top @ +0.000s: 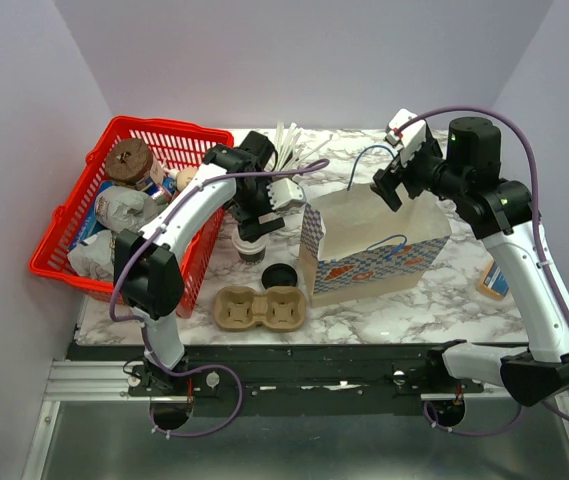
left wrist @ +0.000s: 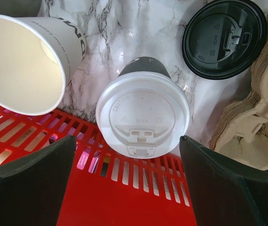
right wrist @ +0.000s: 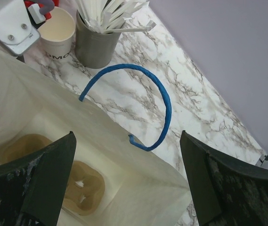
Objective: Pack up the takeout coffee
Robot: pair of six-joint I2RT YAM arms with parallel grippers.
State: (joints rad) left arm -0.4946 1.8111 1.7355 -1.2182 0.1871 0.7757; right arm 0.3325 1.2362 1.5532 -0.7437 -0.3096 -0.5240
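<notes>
Cups: one takeout coffee [left wrist: 142,117], one cream cup [left wrist: 20,61]; one black lid [left wrist: 224,37]; left jaws, right jaws spread wide, empty.

Above the takeout coffee [left wrist: 143,115]: the white lid is left uncovered, with the fingers [left wrist: 30,188] of the left gripper [left wrist: 126,141] spread wide on either side.
Basket side of the coffee: passage is barred by the red basket [left wrist: 124,197], whose wall is seen just beside the cup.
Left of the coffee, left wrist view: the cream cup [left wrist: 25,61] is found near, with a strip of bare marble between.
Right of the coffee, same view: the black lid [left wrist: 224,37] lies flat, and the cup carrier [left wrist: 251,127] rises beside it, both apart from the cup.
Past the black lid from the coffee: the paper bag [top: 374,265] is open-mouthed, a blue handle [right wrist: 166,101] is arched over one rim, and a second carrier [right wrist: 84,188] is seated at its bottom.
</notes>
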